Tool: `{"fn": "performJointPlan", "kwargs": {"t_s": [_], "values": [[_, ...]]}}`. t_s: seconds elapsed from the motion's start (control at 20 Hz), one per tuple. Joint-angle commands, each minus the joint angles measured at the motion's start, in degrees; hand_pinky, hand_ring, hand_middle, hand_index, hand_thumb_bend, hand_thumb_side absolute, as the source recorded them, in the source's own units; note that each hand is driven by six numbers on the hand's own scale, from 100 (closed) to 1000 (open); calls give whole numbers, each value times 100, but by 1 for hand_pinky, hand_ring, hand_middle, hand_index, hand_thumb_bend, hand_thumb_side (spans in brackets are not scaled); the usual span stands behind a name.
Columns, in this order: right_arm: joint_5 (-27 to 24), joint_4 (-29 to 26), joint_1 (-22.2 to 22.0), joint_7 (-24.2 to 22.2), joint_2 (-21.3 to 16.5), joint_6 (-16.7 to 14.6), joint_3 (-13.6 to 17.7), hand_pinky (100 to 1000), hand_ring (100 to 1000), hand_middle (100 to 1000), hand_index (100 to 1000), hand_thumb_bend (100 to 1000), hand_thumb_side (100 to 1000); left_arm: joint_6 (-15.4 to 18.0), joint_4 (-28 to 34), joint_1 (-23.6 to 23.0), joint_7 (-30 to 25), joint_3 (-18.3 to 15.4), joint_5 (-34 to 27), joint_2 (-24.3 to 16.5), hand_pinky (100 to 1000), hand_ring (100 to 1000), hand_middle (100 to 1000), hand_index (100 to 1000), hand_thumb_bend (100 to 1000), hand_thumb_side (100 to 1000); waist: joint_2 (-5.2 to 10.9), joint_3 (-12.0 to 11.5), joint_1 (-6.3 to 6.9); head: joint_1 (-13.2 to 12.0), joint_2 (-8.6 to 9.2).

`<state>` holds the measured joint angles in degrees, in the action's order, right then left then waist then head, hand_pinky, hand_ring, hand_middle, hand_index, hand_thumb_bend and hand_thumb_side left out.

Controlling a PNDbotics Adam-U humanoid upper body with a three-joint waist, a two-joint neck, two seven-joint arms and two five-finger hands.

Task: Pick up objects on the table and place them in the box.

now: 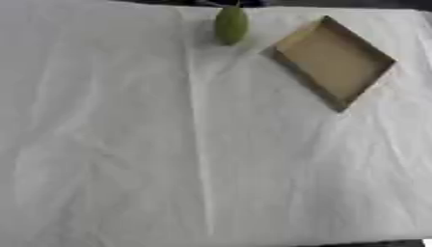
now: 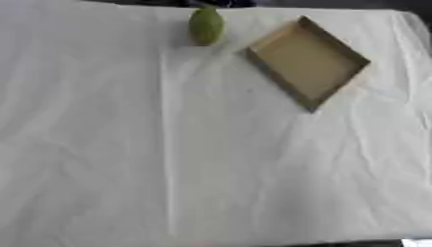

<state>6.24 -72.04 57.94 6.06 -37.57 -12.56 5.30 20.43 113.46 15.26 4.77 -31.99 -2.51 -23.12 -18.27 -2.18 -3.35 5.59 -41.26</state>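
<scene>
A green oval fruit-like object (image 1: 230,25) lies near the far edge of the table, just left of the box. The box (image 1: 334,61) is a shallow tan cardboard tray, turned like a diamond at the far right, with nothing inside it. The two sit a short gap apart. Neither of my hands shows in either view.
A white wrinkled cloth (image 1: 168,144) covers the whole table, with a long crease running down its middle. The table's far edge (image 2: 278,6) runs along the top, and its near edge shows at the bottom right corner.
</scene>
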Motion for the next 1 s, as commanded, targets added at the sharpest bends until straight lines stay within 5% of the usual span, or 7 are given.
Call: {"fn": "performJointPlan", "kwargs": {"t_s": [0.05, 0.6, 0.9, 1.0], "values": [[9, -63, 82, -31, -246, -16, 56, 548, 629, 760, 836, 100, 451, -10, 113, 50, -21, -36, -3, -128, 527, 608, 631, 746, 100, 200, 139, -7, 14, 19, 13], [337, -99, 136, -210, -339, 36, 65, 555, 622, 760, 830, 100, 413, -30, 113, 30, -32, -39, 9, -129, 520, 607, 630, 745, 100, 203, 168, -6, -2, 33, -1], [1870, 32, 476, -713, -352, 67, -98, 570, 609, 771, 828, 121, 364, -38, 113, 9, -44, -39, 4, -125, 511, 607, 630, 745, 100, 205, 186, -10, -9, 67, -37], [2566, 95, 597, -1168, -325, -50, -199, 583, 608, 771, 834, 283, 386, -41, 113, 2, -43, -42, 3, -124, 512, 607, 630, 745, 100, 206, 191, -15, -13, 83, -40]]}}
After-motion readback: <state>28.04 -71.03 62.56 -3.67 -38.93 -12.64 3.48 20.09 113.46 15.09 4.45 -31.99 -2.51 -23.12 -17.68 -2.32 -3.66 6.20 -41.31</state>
